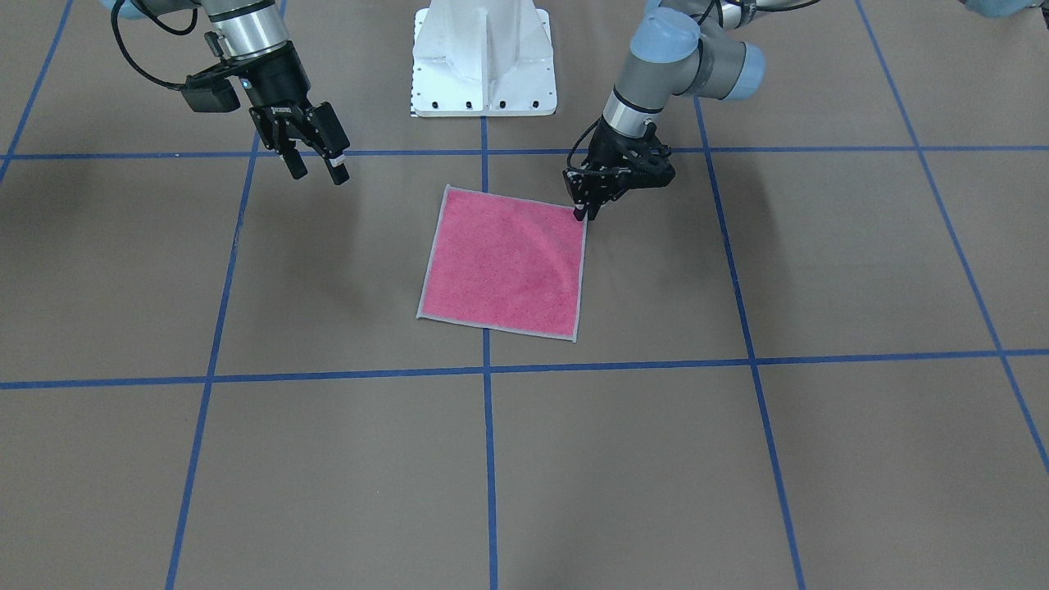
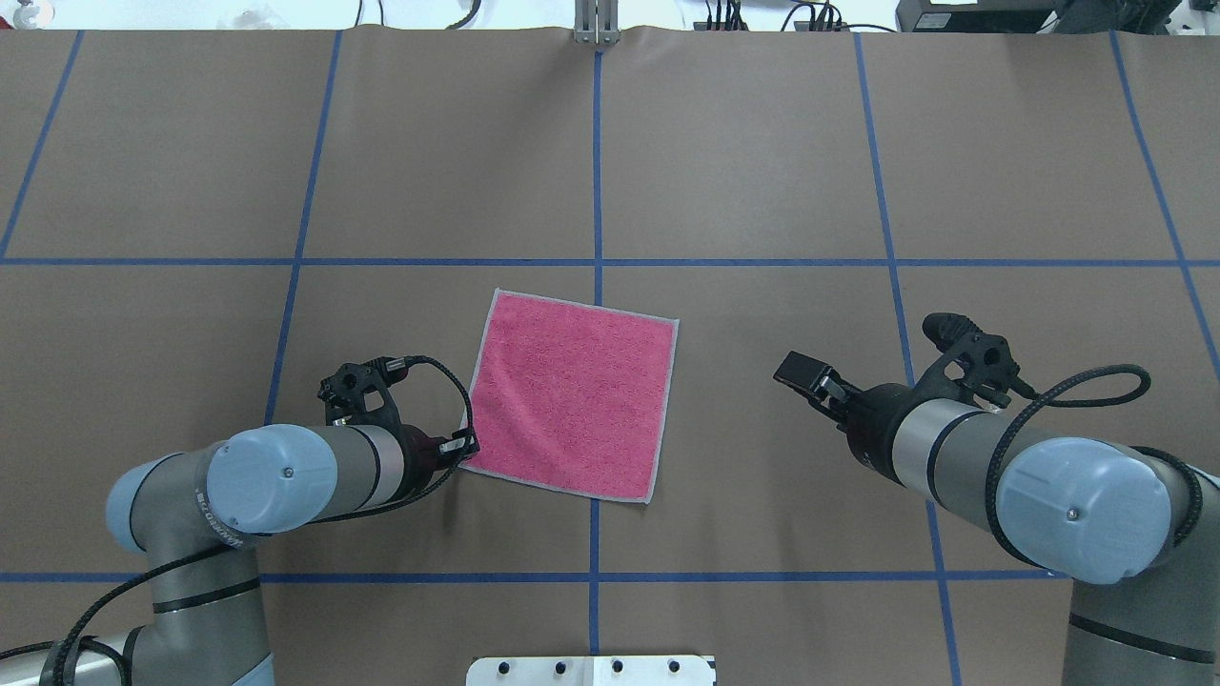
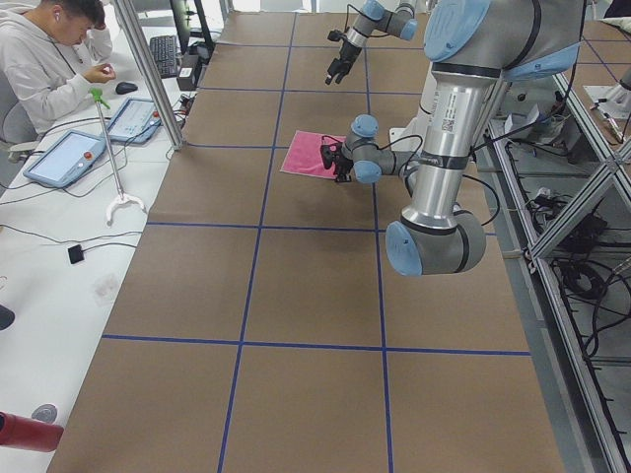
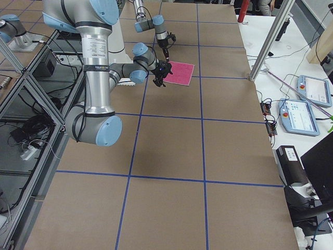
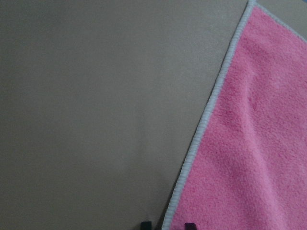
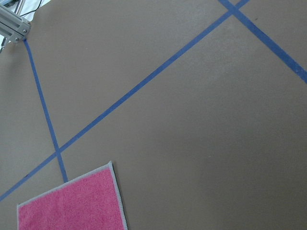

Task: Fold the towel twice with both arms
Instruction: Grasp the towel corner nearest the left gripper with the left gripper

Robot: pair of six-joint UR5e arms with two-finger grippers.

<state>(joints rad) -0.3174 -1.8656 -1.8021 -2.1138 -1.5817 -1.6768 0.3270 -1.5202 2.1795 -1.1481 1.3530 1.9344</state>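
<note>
The towel [image 1: 504,262] lies flat and pink face up in the middle of the table [image 2: 572,395]. My left gripper [image 1: 583,215] is down at the towel's corner nearest my left side [image 2: 464,446]. In the left wrist view its fingertips [image 5: 145,224] stand a little apart, either side of the light grey edging, so the gripper [image 5: 167,225] is narrowly open around the towel's [image 5: 254,143] edge. My right gripper [image 1: 318,173] [image 2: 810,376] is open and empty, raised above the table to the right of the towel. The right wrist view shows only the far part of the towel [image 6: 72,203].
The white bolted pedestal [image 1: 483,57] stands behind the towel at the robot's base. Blue tape lines [image 2: 597,162] cross the brown table. A seated operator [image 3: 49,59] and tablets [image 3: 67,158] are at a side desk beyond the table's far edge.
</note>
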